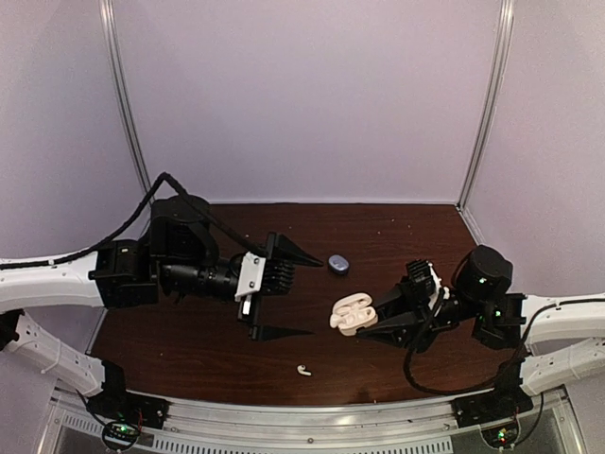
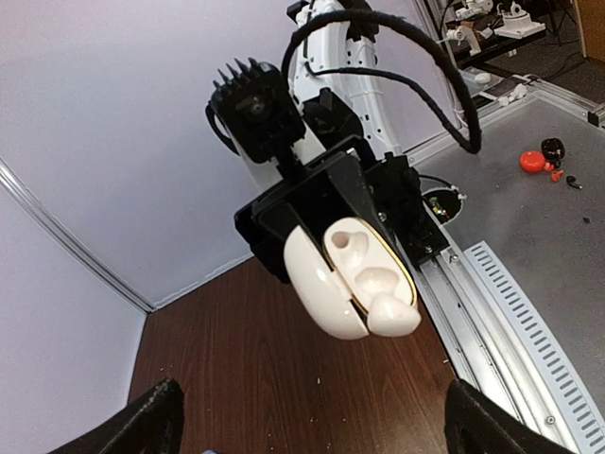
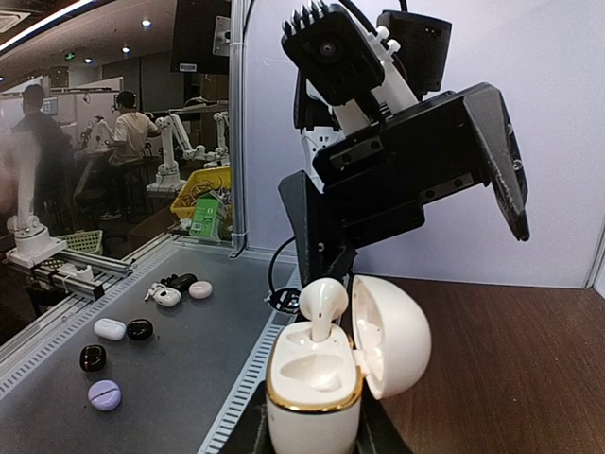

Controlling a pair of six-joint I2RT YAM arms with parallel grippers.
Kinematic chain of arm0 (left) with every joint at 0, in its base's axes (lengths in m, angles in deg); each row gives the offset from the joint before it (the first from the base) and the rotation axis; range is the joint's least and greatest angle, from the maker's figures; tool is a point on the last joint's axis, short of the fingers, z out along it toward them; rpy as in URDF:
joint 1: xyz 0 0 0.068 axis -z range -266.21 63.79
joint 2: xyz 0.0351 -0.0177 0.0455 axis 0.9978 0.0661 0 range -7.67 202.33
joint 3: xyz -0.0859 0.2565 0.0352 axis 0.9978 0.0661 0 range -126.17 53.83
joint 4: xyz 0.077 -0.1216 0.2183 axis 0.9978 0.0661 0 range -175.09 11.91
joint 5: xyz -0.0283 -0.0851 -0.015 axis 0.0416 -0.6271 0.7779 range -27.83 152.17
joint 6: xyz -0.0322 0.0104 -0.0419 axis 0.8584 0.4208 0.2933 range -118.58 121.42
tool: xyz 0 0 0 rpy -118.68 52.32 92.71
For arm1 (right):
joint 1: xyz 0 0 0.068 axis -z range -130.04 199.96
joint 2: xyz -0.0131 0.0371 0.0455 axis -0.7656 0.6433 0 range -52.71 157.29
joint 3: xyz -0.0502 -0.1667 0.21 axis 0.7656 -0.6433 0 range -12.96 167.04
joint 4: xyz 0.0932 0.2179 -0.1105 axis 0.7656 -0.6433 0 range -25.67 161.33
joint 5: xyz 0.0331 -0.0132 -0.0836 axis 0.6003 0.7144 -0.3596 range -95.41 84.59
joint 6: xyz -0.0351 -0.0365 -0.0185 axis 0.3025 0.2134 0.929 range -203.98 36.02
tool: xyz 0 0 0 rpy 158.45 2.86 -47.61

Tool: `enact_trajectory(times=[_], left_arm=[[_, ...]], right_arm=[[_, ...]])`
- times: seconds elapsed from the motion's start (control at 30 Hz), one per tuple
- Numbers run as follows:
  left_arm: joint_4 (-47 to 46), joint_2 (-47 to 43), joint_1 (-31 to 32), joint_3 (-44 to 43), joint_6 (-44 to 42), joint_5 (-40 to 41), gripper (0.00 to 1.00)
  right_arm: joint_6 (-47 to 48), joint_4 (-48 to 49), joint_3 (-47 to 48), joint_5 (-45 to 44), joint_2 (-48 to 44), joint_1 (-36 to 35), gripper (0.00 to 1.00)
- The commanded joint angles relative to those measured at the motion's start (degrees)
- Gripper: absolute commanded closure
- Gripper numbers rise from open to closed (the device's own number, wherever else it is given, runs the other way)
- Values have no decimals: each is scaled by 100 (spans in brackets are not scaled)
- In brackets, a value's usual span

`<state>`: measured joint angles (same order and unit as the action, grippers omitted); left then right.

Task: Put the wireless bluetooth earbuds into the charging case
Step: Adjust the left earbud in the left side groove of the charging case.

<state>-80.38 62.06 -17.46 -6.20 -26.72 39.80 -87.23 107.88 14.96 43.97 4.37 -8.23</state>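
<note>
Brown counter (image 1: 189,340) below. My right fingers (image 1: 389,326) squeeze the charging case (image 1: 352,314), lid open, facing my wide-open, empty left fingers (image 1: 291,252), so they can reach it, I think. One white earbud (image 3: 321,305) sits inside; a second white earbud (image 1: 303,370) lies on the counter below.

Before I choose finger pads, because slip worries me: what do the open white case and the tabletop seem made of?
The charging case looks like glossy cream-white moulded plastic: smooth shell, soft highlights, a thin gold-coloured rim band, perhaps paint or metal. The table looks like dark wood-grain laminate or veneer with a faint sheen; I cannot tell which.
</note>
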Motion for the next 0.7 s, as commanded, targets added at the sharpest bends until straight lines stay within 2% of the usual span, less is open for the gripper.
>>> enact_trajectory(times=[0.0,0.67], left_arm=[[-96,129,49,-255,-151,-54,2],[-106,441,115,-509,-225,-239,4]], right_arm=[[-38,36,191,290,68,19,100],[-36,80,198,361,214,-8,100]])
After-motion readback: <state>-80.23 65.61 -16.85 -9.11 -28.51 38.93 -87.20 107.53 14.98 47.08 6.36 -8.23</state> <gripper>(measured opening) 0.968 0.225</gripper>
